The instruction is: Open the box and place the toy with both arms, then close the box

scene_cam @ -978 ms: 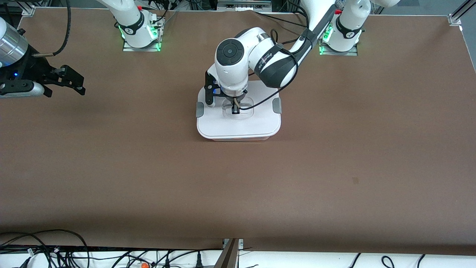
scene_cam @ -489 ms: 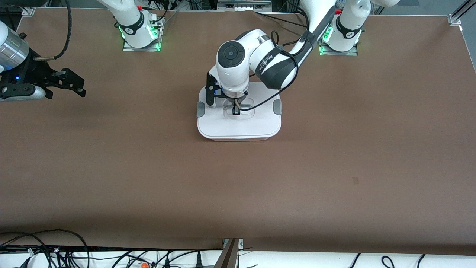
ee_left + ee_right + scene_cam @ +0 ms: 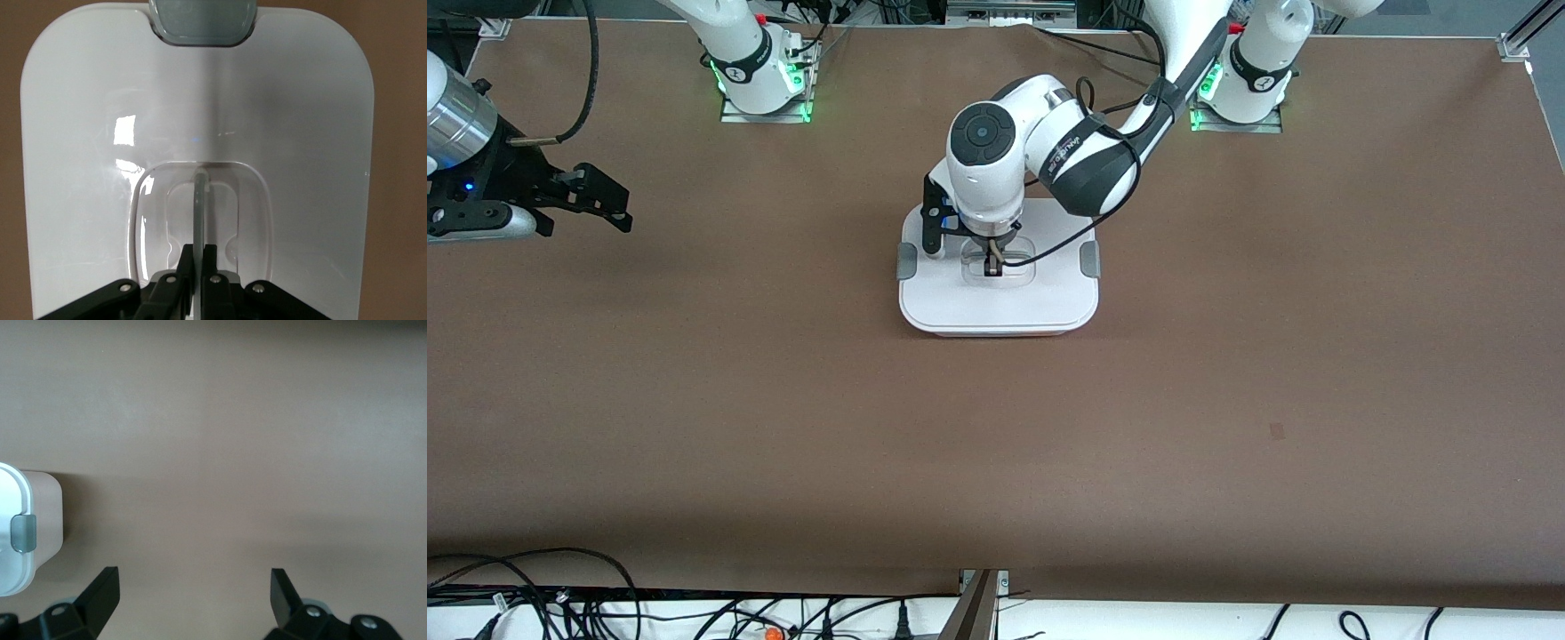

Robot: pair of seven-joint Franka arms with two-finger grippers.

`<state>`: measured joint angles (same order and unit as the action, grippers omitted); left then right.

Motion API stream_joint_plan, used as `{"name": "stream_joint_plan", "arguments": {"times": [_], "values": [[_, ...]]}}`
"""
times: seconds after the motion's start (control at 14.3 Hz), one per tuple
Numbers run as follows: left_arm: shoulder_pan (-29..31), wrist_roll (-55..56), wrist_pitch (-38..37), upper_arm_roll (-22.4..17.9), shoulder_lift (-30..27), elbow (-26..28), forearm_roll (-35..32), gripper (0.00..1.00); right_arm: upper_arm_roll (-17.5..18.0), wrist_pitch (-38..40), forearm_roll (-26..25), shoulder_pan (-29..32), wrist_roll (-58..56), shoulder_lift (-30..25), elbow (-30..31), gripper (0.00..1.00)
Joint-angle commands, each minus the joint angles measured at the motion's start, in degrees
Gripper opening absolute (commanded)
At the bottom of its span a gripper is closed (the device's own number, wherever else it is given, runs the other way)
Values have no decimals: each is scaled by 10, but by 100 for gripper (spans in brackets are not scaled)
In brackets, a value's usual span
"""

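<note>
The box (image 3: 996, 307) stands mid-table with its white lid (image 3: 87, 133) on and a grey clip (image 3: 1089, 258) at each end. My left gripper (image 3: 991, 267) is over the lid's middle, shut on the clear handle (image 3: 200, 200) in the recess. My right gripper (image 3: 609, 204) is open and empty, raised over the right arm's end of the table. The right wrist view shows the box's pinkish wall (image 3: 47, 520) and one grey clip (image 3: 24, 533), apart from my right gripper (image 3: 193, 583). The toy is out of view.
The brown table (image 3: 996, 444) is bare around the box. Cables (image 3: 560, 604) lie along the table's front edge, nearest the front camera. The arm bases (image 3: 760, 80) stand at the back edge.
The lid and my left gripper have sunk slightly onto the box; the pinkish front wall shows less. My right gripper has barely shifted.
</note>
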<state>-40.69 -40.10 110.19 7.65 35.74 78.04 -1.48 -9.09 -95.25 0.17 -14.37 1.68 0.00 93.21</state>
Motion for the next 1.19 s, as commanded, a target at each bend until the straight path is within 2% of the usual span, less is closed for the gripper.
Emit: {"name": "stream_joint_plan", "arguments": {"times": [0.0,0.35,0.98,1.05,1.12], "values": [[2,-18,10,-1,-11,27,8,0,3,9,-2,4,-6,1,-11,100],[-1,-18,10,-1,-31,52,8,0,4,9,-2,4,-7,1,-11,100],[-4,-9,16,-1,-29,59,8,0,1,9,3,6,1,2,-11,100],[-1,-12,16,-1,-29,56,8,71,1,9,3,6,1,2,-11,100],[1,-10,16,-1,-28,53,12,100,1,9,3,6,0,2,-11,100]]}}
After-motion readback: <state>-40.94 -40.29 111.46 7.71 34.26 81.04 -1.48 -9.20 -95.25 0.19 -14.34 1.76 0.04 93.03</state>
